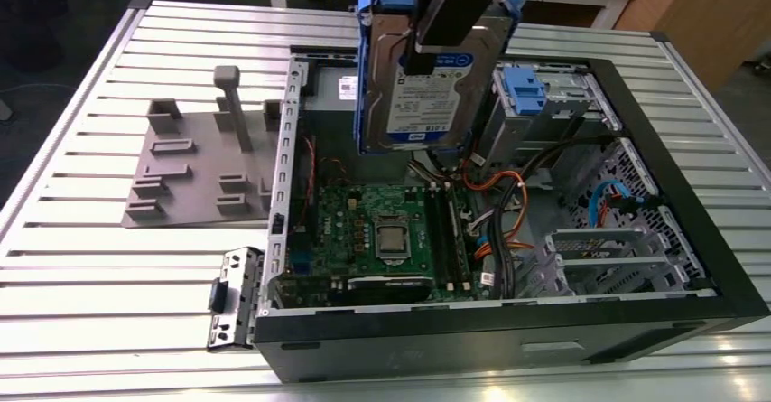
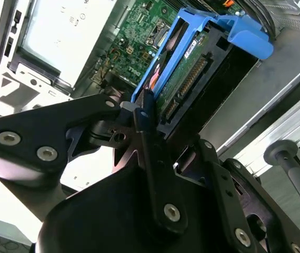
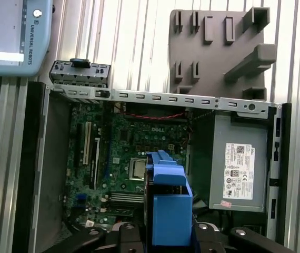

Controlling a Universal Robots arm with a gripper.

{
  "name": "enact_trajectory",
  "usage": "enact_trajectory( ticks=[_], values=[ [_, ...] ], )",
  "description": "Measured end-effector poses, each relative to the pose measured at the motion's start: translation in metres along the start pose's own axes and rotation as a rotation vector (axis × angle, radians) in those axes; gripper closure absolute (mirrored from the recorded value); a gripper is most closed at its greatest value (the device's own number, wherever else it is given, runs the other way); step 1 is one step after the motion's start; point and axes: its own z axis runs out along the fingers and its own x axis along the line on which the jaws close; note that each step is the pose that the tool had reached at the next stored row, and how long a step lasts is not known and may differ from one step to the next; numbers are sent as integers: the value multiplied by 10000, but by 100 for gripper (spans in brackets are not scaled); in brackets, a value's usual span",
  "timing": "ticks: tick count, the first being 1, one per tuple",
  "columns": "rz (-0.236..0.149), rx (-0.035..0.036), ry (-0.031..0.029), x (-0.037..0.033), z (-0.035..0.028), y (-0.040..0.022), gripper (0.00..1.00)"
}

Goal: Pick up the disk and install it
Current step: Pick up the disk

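The disk [image 1: 424, 81] is gripped by the gripper [image 1: 452, 18], which is closed on its upper end. In the exterior view the disk is held in the air, almost upright, with the label side shown to the camera. It is placed over the 12 o'clock part of the open case [image 1: 674, 266]. Its lower edge touches nothing inside the case.

In the second wrist view one of the fingers [image 2: 146, 118] is seen pressed against the blue carrier edge of the disk, and the board side with the connector is turned to that camera. In the first wrist view the blue carrier is seen from its end, over the motherboard [image 3: 131, 153], and the power supply [image 3: 239, 163] is seen in the case beside this board.

In the exterior view the motherboard is found at 6 o'clock from the disk, low in the case. The cage [image 1: 530, 95] with its blue front is found at 3 o'clock from the disk, just beside it. Orange cables [image 1: 512, 212] are laid between the motherboard and the 3 o'clock side of the case. A grey fixture [image 1: 193, 163] is laid on the table [image 1: 97, 266] at 9 o'clock from the case, near it. A small metal bracket [image 1: 235, 298] is set just beside the 7 o'clock corner of the case
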Motion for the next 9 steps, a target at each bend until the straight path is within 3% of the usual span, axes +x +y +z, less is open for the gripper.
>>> enact_trajectory(
  ticks=[9],
  values=[
    [0, -1, 6, 113, 0, 2, 64]
  ],
)
